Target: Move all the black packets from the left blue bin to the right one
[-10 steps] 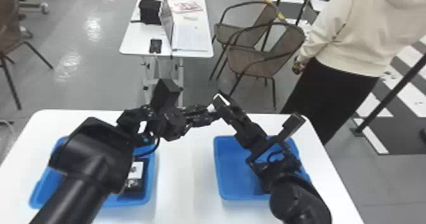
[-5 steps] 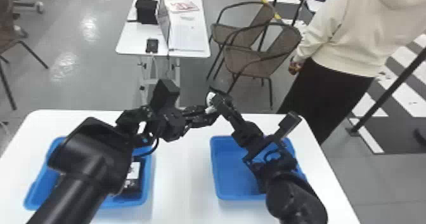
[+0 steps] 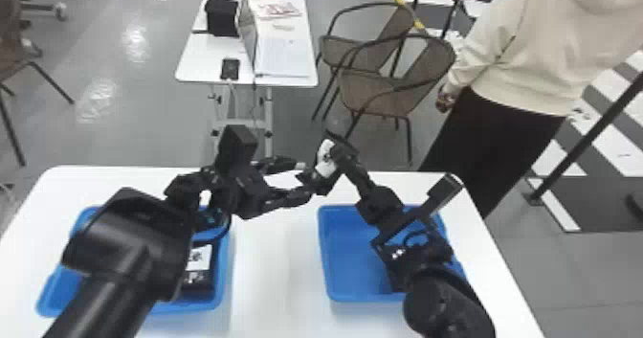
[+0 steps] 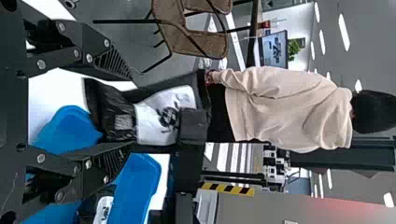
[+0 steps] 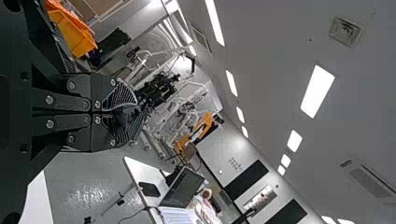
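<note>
The left gripper (image 3: 302, 181), at the centre of the head view, has its two fingers spread, with the near end of a black packet (image 3: 318, 181) located between the tips; whether either finger touches the packet cannot be determined. The right gripper (image 3: 338, 154), just right of centre, is closed on the same packet and supports it above the far edge of the white table (image 3: 275, 270). In the left wrist view, the packet's white label (image 4: 163, 116) faces the camera, and a part of the right gripper (image 4: 192, 126) crosses its far portion. The left arm extends from the lower left of the head view and passes over the left blue bin (image 3: 229, 265); the right arm extends from the lower right and covers part of the right blue bin (image 3: 354, 251). In the left blue bin, beside the left arm, lies a further packet (image 3: 196, 282) with a white label facing up; the arm conceals part of the bin's contents. Beyond the white table, at the upper centre, stands a second table (image 3: 201, 66) carrying a black box (image 3: 222, 16), a phone (image 3: 230, 69) and a laptop (image 3: 248, 23). Two brown chairs (image 3: 382, 90) stand to the right of the second table.
</note>
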`<state>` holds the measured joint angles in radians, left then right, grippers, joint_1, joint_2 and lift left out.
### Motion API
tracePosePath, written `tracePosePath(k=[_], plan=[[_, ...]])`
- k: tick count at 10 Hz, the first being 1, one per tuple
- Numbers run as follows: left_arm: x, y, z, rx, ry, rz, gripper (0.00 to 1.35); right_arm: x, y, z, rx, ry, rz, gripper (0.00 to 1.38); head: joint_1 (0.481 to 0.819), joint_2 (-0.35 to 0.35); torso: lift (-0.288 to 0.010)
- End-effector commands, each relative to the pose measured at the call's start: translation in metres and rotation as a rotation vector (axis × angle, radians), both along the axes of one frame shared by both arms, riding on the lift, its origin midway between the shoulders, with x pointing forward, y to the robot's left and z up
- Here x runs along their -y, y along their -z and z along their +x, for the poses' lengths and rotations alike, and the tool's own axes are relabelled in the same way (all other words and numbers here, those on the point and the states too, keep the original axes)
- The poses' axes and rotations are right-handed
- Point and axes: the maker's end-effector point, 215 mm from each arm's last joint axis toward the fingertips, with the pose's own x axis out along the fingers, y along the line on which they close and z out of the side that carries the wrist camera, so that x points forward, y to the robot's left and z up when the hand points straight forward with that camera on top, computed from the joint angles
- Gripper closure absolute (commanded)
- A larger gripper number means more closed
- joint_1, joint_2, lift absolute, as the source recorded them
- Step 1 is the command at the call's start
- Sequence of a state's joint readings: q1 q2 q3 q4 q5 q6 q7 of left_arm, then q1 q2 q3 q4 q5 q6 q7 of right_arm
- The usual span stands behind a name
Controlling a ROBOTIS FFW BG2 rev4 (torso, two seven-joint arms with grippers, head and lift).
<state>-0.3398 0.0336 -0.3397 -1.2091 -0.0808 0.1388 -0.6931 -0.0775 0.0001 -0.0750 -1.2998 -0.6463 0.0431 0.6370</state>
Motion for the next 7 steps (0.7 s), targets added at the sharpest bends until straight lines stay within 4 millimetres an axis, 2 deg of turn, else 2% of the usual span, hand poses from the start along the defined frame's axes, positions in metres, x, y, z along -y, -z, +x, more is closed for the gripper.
tracePosePath(k=[1, 2, 3, 4, 5, 6, 7], plan=[[-0.038, 0.016, -0.002, -0.049, -0.066, -0.023, 0.09, 0.028, 0.007, 0.000, -0.011, 0.052, -0.009, 1.28, 0.695, -0.187, 0.000], [-0.070, 0.023, -0.005, -0.075, -0.124, -0.036, 0.13, 0.050, 0.015, -0.004, -0.023, 0.089, -0.017, 1.28, 0.695, -0.186, 0.000], [-0.102, 0.027, -0.009, -0.090, -0.189, -0.050, 0.11, 0.073, 0.030, -0.011, -0.051, 0.129, -0.033, 1.28, 0.695, -0.180, 0.000], [-0.134, 0.031, -0.016, -0.106, -0.255, -0.071, 0.01, 0.092, 0.052, -0.019, -0.098, 0.170, -0.042, 1.28, 0.695, -0.172, 0.000], [-0.160, 0.037, -0.025, -0.126, -0.309, -0.091, 0.02, 0.108, 0.079, -0.029, -0.157, 0.207, -0.051, 1.28, 0.695, -0.162, 0.000], [-0.180, 0.042, -0.034, -0.146, -0.350, -0.104, 0.02, 0.120, 0.103, -0.037, -0.208, 0.227, -0.060, 1.28, 0.695, -0.154, 0.000], [-0.192, 0.049, -0.041, -0.175, -0.376, -0.129, 0.05, 0.127, 0.122, -0.043, -0.248, 0.229, -0.071, 1.28, 0.695, -0.151, 0.000]])
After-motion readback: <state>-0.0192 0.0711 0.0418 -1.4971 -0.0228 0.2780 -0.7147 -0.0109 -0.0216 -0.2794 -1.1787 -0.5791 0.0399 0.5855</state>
